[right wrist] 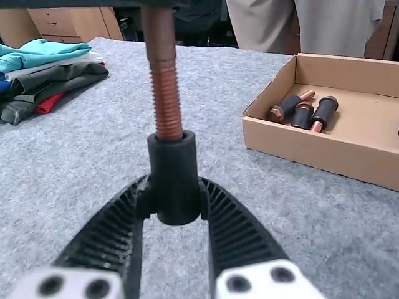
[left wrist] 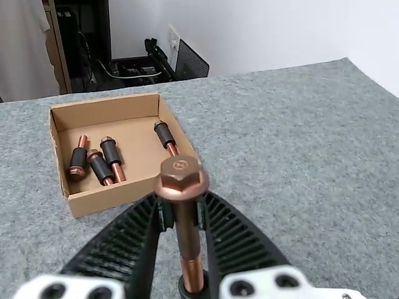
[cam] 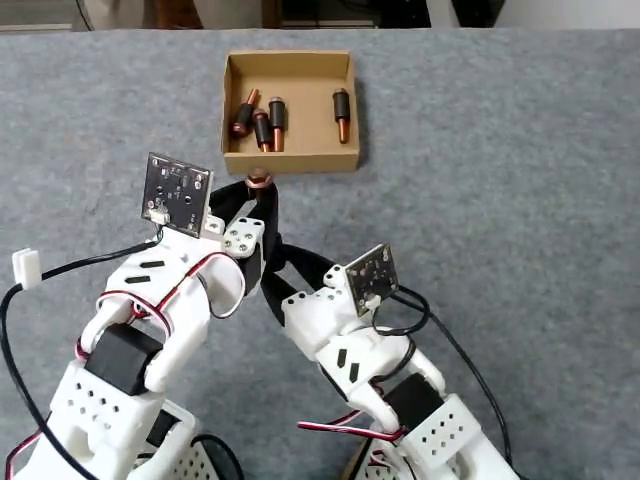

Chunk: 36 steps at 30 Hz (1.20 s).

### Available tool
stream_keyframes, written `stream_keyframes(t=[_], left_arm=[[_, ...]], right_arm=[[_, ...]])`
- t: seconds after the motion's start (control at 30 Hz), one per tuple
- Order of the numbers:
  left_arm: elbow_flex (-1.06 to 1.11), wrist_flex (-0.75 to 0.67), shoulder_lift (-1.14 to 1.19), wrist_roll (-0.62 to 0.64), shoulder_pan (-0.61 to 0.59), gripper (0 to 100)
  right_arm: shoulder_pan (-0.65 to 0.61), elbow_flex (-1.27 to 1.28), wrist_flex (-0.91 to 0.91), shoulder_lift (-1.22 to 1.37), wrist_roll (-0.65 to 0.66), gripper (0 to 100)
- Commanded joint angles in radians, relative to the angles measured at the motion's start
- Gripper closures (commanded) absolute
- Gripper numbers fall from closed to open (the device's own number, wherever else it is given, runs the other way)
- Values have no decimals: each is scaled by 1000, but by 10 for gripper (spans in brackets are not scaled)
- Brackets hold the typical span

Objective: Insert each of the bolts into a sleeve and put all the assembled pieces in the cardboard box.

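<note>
My left gripper (left wrist: pixel 182 215) is shut on a copper bolt (left wrist: pixel 181 180), just in front of the cardboard box (cam: pixel 290 160). The bolt's hex head (cam: pixel 259 180) points up. My right gripper (right wrist: pixel 174 200) is shut on a black sleeve (right wrist: pixel 173 177). The bolt's threaded end (right wrist: pixel 167 99) sits in the sleeve's mouth, with most of the shaft outside. In the high view the right gripper (cam: pixel 273 262) lies close in front of the left gripper (cam: pixel 256 205), partly under it. Several assembled pieces (cam: pixel 262 122) lie in the box, one (cam: pixel 342 113) apart from the others.
Grey felt covers the table (cam: pixel 500 200), with open room to the left and right of the box. A pile of folded clothes (right wrist: pixel 43 75) lies at one table edge. A white connector on a black cable (cam: pixel 25 268) lies beside the left arm.
</note>
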Motion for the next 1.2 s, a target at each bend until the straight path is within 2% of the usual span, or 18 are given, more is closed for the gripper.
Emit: stream_keyframes(t=[0.0, 0.1, 0.27, 0.6, 0.7, 0.8, 1.07, 1.17], left_arm=[[-6, -20, -5, 2, -17, 981], [-8, 8, -5, 5, -14, 981], [-8, 91, -7, 3, 63, 981], [20, 98, -15, 6, 64, 978], [-32, 172, -7, 14, 64, 914], [-83, 262, -5, 94, 64, 865], [-107, 327, -5, 101, 64, 843], [-147, 391, -4, 101, 51, 828]], right_arm=[[-7, -5, -5, -24, -5, 997], [-7, -5, -5, -24, -5, 997], [-7, -5, -5, -24, -5, 997], [-5, -4, 2, -24, -5, 997], [-5, -4, 2, -24, -5, 997], [-5, -4, 3, -24, -5, 997], [-7, -1, 3, -24, -3, 997], [-7, -4, 3, -22, -3, 997]])
